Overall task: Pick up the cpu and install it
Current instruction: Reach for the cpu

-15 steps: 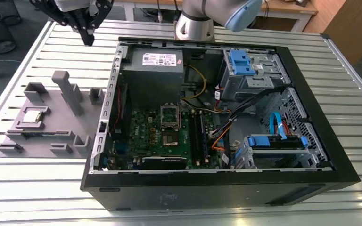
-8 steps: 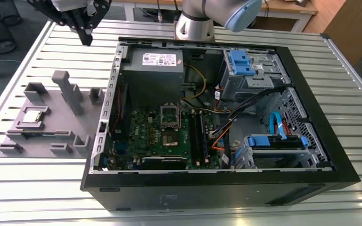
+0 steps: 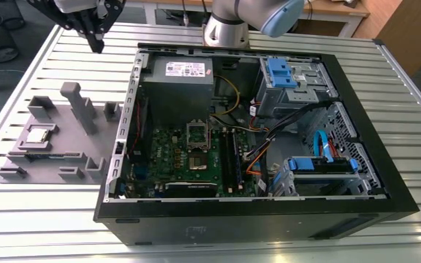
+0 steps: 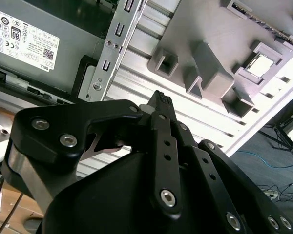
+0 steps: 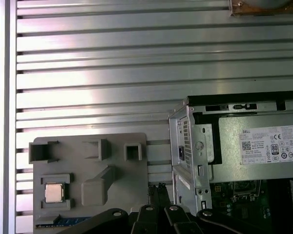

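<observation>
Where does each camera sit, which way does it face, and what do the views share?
Exterior view: off the arm, high, looking down on the open computer case and grey fixture; arm and gripper show at top.
First wrist view: on the wrist, facing straight down past the gripper at fixture and case.
Second wrist view: on the wrist, facing obliquely along the gripper toward the fixture.
Shared: all three show the cpu lying in the fixture.
</observation>
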Robot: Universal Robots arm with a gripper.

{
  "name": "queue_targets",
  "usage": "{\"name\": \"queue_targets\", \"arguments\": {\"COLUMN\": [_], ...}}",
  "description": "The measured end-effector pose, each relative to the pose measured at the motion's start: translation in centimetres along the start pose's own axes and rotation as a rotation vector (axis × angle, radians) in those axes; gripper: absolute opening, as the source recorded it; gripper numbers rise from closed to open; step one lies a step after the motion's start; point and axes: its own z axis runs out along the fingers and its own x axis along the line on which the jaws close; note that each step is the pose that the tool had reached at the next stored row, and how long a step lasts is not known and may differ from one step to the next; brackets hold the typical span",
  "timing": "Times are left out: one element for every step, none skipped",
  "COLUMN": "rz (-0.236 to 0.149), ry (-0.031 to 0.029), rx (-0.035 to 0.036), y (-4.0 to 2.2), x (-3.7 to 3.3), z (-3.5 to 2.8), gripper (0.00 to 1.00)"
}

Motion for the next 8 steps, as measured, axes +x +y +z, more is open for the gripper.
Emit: {"name": "queue_targets", "arguments": {"rz": [0.000,0.000,0.000,0.000,0.000,0.000,0.000,0.000], "ry": [0.0000,-0.0001,0.0000,-0.0001,0.0000,0.0000,0.0000,0.0000], "rx": [0.0000,0.0000,0.0000,0.0000,0.0001,0.0000,0.0000,0.0000], "y": [-0.01,-0.01,-0.02,-0.03,-0.03,-0.04,-0.05,-0.05], "x": [0.09,0.18,0.27,0.36,0.45,0.52,0.59,0.66], "z": [0.00,0.00,0.00,0.00,-0.01,-0.01,-0.01,-0.01], "gripper": [0.10,0.10,0.10,0.10,0.10,0.10,0.10,0.10]}}
